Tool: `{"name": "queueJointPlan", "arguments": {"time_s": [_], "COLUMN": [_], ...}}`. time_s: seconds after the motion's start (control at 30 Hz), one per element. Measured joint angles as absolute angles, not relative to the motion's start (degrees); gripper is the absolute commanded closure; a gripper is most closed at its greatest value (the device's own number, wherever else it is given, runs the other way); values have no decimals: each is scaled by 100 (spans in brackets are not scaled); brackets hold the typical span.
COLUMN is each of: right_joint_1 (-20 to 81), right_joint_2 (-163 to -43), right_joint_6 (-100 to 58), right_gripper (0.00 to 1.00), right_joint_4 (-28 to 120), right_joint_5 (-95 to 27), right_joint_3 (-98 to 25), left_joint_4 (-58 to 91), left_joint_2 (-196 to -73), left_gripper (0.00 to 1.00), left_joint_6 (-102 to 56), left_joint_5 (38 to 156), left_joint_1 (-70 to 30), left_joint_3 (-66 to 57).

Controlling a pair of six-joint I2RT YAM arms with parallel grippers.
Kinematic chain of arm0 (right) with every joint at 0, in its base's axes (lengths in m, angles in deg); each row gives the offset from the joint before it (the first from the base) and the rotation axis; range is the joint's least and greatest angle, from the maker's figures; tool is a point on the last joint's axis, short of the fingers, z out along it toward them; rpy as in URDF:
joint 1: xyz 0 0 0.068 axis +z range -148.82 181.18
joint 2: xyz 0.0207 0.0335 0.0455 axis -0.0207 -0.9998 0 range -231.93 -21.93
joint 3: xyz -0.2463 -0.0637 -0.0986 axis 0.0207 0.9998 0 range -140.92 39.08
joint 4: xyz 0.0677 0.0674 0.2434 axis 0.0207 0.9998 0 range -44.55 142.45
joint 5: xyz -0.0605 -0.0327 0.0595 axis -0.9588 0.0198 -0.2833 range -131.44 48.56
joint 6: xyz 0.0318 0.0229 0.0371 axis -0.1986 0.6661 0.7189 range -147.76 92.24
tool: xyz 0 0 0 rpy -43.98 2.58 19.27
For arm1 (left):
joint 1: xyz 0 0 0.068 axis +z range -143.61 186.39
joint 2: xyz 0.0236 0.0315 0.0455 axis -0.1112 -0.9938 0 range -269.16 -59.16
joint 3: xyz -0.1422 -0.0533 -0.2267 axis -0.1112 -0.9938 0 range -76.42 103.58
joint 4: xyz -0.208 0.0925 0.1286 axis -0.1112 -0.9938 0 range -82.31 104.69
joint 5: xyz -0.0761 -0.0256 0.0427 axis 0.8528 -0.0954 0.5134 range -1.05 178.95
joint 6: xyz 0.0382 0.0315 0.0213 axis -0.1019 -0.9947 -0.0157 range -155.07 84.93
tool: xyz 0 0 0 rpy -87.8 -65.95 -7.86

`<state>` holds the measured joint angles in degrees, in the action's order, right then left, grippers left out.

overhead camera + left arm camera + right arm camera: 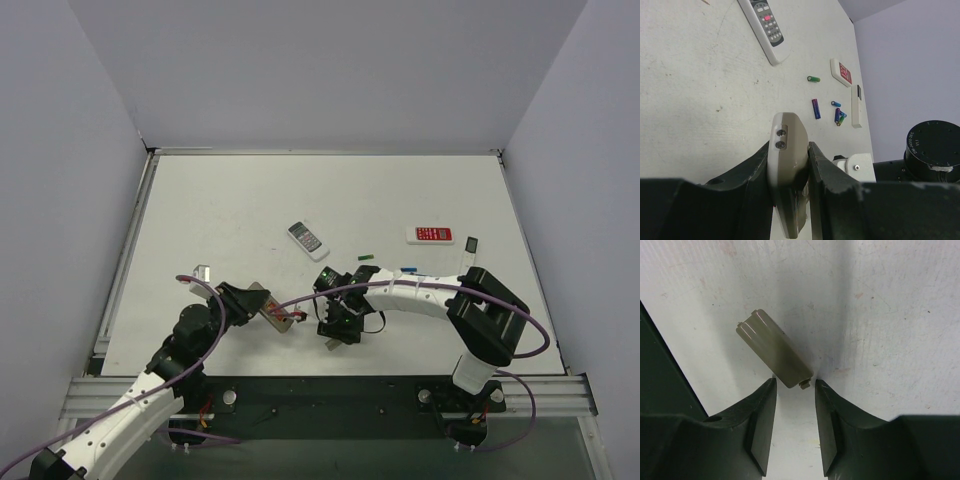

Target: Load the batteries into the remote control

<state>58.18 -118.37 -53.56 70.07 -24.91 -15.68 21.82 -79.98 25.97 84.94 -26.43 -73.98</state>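
Pinched in the left claw [789, 150] near the desk's front edge, the remote [787, 170] has its cover [774, 347] off, lying under the spread right claw [795, 385]; batteries [816, 108] lie loose toward the right edge, none visibly loaded yet

one high view looking down, two close wrist views.
overhead and left wrist both catch the red remote [430, 235] [841, 72].
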Motion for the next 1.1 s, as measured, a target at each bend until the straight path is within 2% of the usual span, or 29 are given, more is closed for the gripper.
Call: {"name": "queueJointPlan", "arguments": {"time_s": [0.23, 0.5, 0.6, 0.7, 0.73, 0.8, 0.83, 0.93, 1.1], "right_joint_1": [5890, 5979, 5984, 5984, 5984, 5982, 5982, 5977, 5929], "right_joint_2": [-11837, -11942, -12003, -12021, -12032, -12045, -12045, -12040, -12045], "right_joint_6": [-5662, -5962, -6051, -6112, -6121, -6147, -6139, -6045, -5498], "right_gripper": [62, 63, 67, 76, 84, 89, 95, 99, 100], "right_joint_4": [7009, 6994, 6967, 6952, 6952, 6952, 6959, 7002, 7040], "right_joint_5": [-2506, -2596, -2596, -2596, -2598, -2596, -2572, -2497, -2504], "right_joint_3": [-1572, -1699, -1771, -1793, -1804, -1815, -1815, -1821, -1819], "left_joint_4": [2176, 2161, 2156, 2150, 2145, 2137, 2137, 2141, 2150], "left_joint_2": [-7832, -7834, -7834, -7832, -7832, -7834, -7834, -7847, -7956], "left_gripper": [100, 100, 100, 100, 100, 100, 100, 100, 100], "left_joint_6": [2597, 2595, 2595, 2595, 2595, 2595, 2595, 2595, 2597], "left_joint_5": [8492, 8492, 8492, 8492, 8492, 8492, 8492, 8492, 8494], "left_joint_1": [-2643, -2643, -2643, -2643, -2643, -2643, -2643, -2643, -2643], "left_joint_3": [-7398, -7398, -7398, -7398, -7398, -7398, -7398, -7398, -7398]}}
